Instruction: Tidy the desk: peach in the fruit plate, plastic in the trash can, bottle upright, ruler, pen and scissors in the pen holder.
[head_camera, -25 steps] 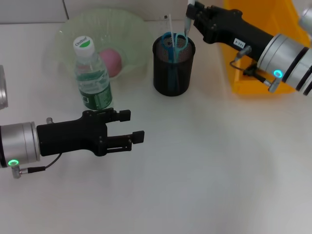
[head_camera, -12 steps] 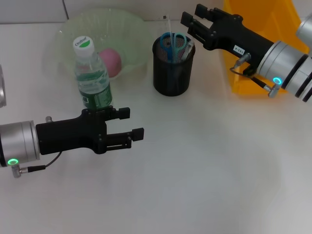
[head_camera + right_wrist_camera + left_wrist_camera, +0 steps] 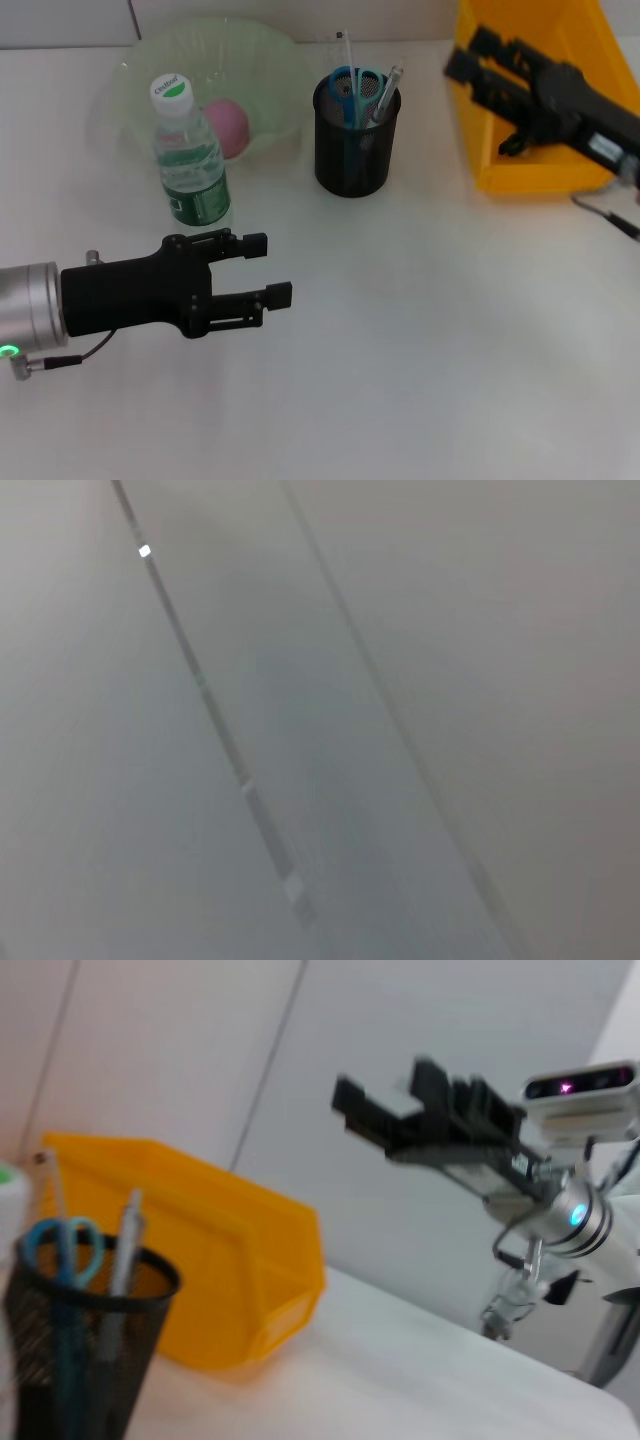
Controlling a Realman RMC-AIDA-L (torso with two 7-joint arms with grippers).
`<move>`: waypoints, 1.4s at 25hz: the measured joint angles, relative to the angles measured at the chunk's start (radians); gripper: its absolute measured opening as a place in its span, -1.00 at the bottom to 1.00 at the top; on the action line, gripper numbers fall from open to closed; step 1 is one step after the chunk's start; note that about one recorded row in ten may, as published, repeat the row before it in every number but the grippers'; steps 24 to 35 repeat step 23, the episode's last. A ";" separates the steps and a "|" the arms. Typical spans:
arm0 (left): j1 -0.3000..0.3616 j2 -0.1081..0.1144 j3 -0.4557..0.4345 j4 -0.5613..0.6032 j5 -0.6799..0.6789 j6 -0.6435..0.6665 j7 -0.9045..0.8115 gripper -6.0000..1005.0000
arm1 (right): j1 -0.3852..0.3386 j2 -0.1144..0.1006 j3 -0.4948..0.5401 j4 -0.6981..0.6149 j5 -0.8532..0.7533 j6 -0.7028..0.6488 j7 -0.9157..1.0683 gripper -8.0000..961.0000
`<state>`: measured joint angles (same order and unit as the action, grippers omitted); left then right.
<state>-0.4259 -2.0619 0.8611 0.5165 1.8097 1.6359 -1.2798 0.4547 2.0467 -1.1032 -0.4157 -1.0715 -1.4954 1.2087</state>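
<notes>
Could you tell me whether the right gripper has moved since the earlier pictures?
Yes. The right gripper has pulled away from the pen holder and now sits open over the yellow bin.

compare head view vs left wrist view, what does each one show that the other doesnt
Only the head view shows the left gripper, open over the table, the upright bottle and the peach in the fruit plate. Both views show the wall panels. Both show the pen holder with scissors and pen, the yellow bin, and the open right gripper.
</notes>
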 joint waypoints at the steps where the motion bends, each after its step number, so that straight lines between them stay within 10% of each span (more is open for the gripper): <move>1: 0.004 0.002 -0.002 0.003 0.000 0.025 0.011 0.55 | -0.022 -0.013 0.002 -0.027 -0.063 -0.041 0.043 0.42; 7: 0.014 0.009 -0.011 0.016 0.000 0.113 0.022 0.55 | -0.065 -0.069 0.056 -0.030 -0.455 -0.252 0.123 0.44; 35: 0.032 0.000 -0.044 0.004 -0.002 0.158 0.023 0.57 | -0.081 -0.061 0.111 -0.035 -0.571 -0.336 0.119 0.44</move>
